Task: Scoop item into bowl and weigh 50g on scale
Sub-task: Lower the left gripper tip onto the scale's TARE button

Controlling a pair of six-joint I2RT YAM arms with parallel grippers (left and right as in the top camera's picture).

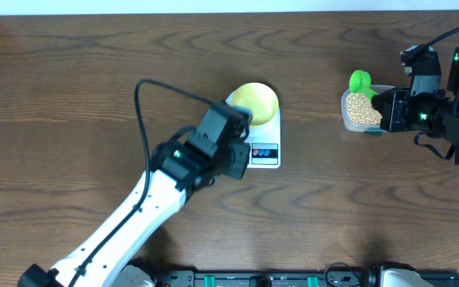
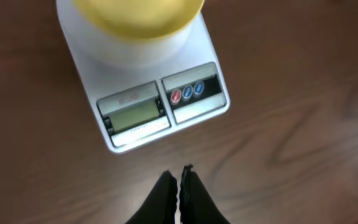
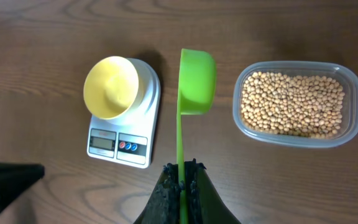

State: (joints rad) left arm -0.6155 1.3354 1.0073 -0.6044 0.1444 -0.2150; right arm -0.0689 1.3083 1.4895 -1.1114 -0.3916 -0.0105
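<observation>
Right wrist view: the right claw is pinched shut on the thin handle of a green scoop, which runs straight out ahead of the fingers. The cup at its far end looks empty. From this camera the cup sits between the scale and a clear tub, while the overhead view puts it at the tub's edge. The beans all lie in that tub as a fairly even layer, and none show elsewhere on the table.

The left claw is closed on nothing, with its tips nearly touching. It hangs over bare wood just in front of the scale's display and buttons. The display is too blurred to read. The yellow bowl stands on the scale's platform and has no beans in it.

I judge the task to be at its start: the scoop is in hand, but the first scoopful is not yet taken. The next move is the left claw's reach to the scale's buttons; scooping then calls for tipping the cup down into the beans, drawing it through them and levelling it. The load must then go across to the bowl, which stands well apart from the tub. The tub looks light and may slide under the push. Whether the scale is switched on and zeroed with the bowl aboard cannot be told, and the left claw is well placed to press a button.
</observation>
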